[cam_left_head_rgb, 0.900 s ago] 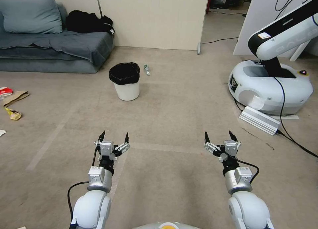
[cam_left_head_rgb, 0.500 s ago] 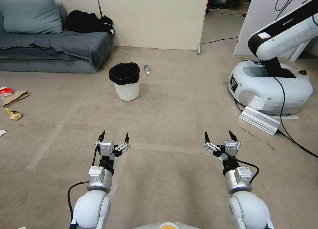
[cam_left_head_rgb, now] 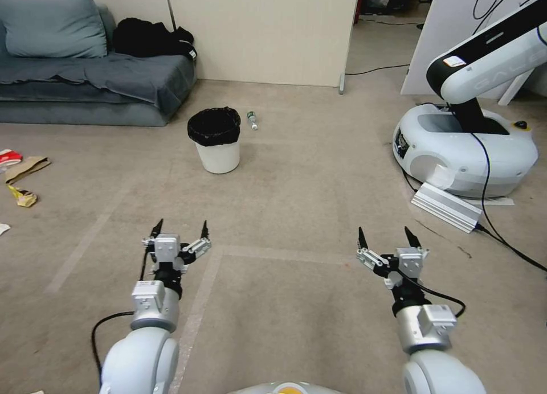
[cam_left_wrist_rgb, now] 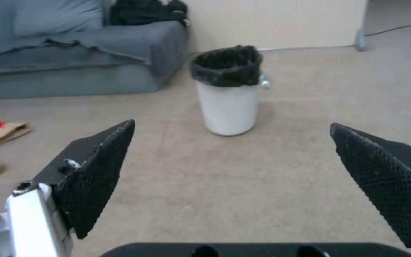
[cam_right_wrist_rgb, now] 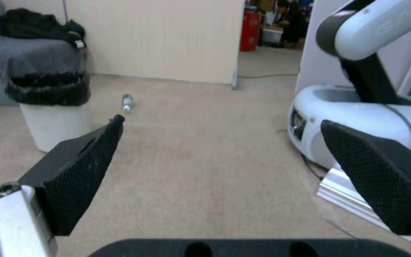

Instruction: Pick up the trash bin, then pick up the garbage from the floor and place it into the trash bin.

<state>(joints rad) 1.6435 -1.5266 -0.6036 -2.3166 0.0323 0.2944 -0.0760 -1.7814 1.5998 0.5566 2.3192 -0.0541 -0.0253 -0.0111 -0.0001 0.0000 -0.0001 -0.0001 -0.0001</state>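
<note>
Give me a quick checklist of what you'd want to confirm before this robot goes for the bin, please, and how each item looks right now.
1. Trash bin upright, black liner over its rim: ok.
2. Bare floor between the grippers and the bin: ok.
3. Left gripper open and empty: ok.
4. Right gripper open and empty: ok.
5. Bin within reach: not ok, it stands well ahead of both grippers.
6. Garbage located: ok, a bottle lies just beyond the bin, a paper bag and wrappers lie far off on the robot's left.
</note>
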